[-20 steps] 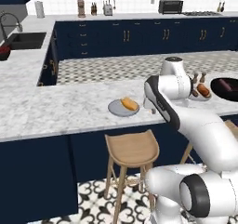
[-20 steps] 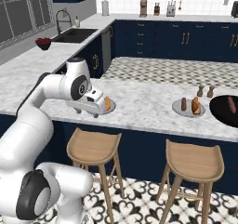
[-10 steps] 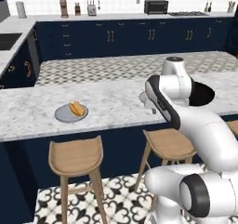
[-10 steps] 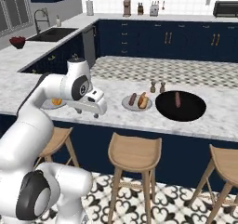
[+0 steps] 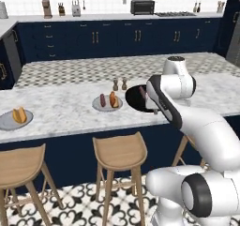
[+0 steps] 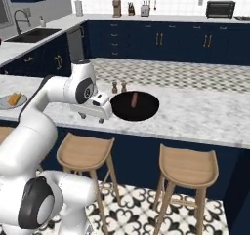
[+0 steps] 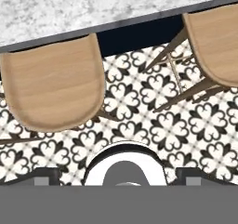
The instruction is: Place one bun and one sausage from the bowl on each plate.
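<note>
A rendered home kitchen was shown. Dark navy cabinets (image 5: 98,42) with brass handles were ranged along the back wall beneath a white tiled backsplash, and a toaster oven (image 5: 143,7), a toaster (image 5: 76,7) and a knife block (image 5: 61,9) were set on the worktop there. A sink (image 6: 30,34) with a tall faucet (image 6: 18,18) was seen at the left in the right base view. A marble-topped island counter (image 5: 65,112) was placed in the foreground, with wooden stools (image 5: 120,151) tucked beneath its edge. The floor (image 7: 162,121) was laid with black-and-white patterned tiles. Salt and pepper shakers (image 5: 119,84) were stood on the counter.
</note>
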